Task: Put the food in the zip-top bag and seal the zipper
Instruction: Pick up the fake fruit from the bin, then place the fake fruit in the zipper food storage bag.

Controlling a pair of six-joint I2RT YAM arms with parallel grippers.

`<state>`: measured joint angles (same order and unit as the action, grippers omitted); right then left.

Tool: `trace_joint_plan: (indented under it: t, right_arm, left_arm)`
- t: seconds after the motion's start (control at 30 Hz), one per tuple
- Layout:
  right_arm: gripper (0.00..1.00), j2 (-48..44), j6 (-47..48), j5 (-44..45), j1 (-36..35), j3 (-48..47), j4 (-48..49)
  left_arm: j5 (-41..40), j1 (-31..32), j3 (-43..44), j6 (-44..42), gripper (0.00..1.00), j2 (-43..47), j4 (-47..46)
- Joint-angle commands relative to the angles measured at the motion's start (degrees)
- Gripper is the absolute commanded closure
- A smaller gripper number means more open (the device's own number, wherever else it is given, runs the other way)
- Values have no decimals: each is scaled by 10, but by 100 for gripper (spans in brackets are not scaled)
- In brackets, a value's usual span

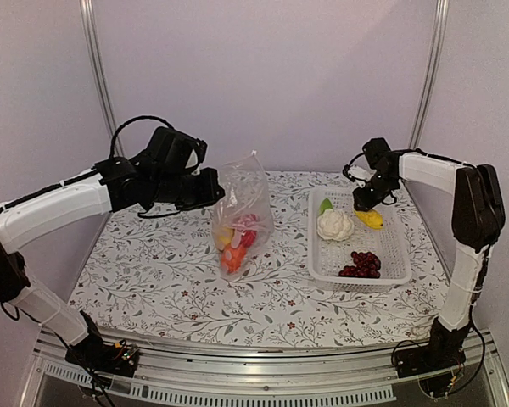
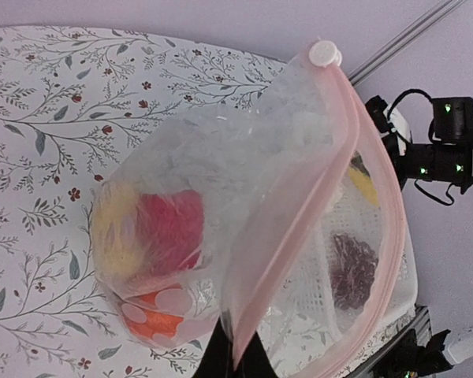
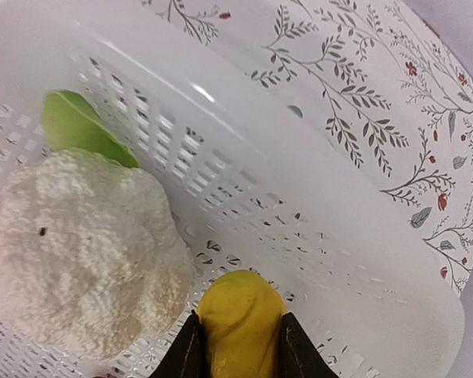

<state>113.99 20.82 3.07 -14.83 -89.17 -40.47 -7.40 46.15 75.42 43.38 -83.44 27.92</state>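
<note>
My left gripper [image 1: 214, 188] is shut on the mouth edge of the clear zip-top bag [image 1: 242, 214] and holds it upright over the table. In the left wrist view the gripper [image 2: 236, 350] pinches the pink zipper strip [image 2: 299, 213], and the mouth gapes open. Red, yellow and orange food [image 2: 154, 244] lies in the bag's bottom. My right gripper [image 1: 364, 207] is inside the white mesh basket [image 1: 390, 275], shut on a yellow piece [image 3: 240, 323]. The white cauliflower [image 3: 79, 244] with a green piece [image 3: 75, 126] lies beside it. The dark red grape bunch [image 1: 361, 264] lies at the basket's near end.
The table has a floral cloth [image 1: 153, 280]. A metal rail [image 1: 263, 373] runs along the near edge. Pale walls with upright metal posts [image 1: 97, 76] close the back and sides.
</note>
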Motion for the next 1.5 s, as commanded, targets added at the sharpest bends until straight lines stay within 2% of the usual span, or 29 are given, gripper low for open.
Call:
trace_joint_plan:
  t: [0.0,0.13,0.27,0.4,0.57,0.73,1.03,1.33,1.4,1.47]
  right_arm:
    - [87,-109,-16,-135,2,-11,1]
    - [100,-175,-39,-276,1,-4,25]
    - [100,-235,-105,-382,-13,-1,79]
    - [100,-258,-144,-417,-75,-13,115]
    - [100,-256,-148,-384,-173,-39,187]
    - [100,-241,-180,-347,-232,-61,291]
    - [100,-138,-204,-296,-278,-113,384]
    - [99,-65,-245,-268,-281,-128,462]
    - [94,-56,-249,-269,-282,-127,468]
    - [80,-47,-253,-274,-282,-127,468]
  left_arm:
    - [10,9,20,-4,99,-12,2]
    - [14,9,28,-5,99,-21,2]
    - [18,9,36,-7,99,-27,2]
    - [19,9,44,-9,99,-32,2]
    - [19,8,58,-13,99,-41,8]
    - [21,8,57,-9,100,-39,6]
    - [22,8,54,-8,100,-29,10]
    - [29,5,58,-7,100,-29,10]
    - [28,5,57,-6,100,-27,10]
    - [28,5,55,-5,100,-25,9]
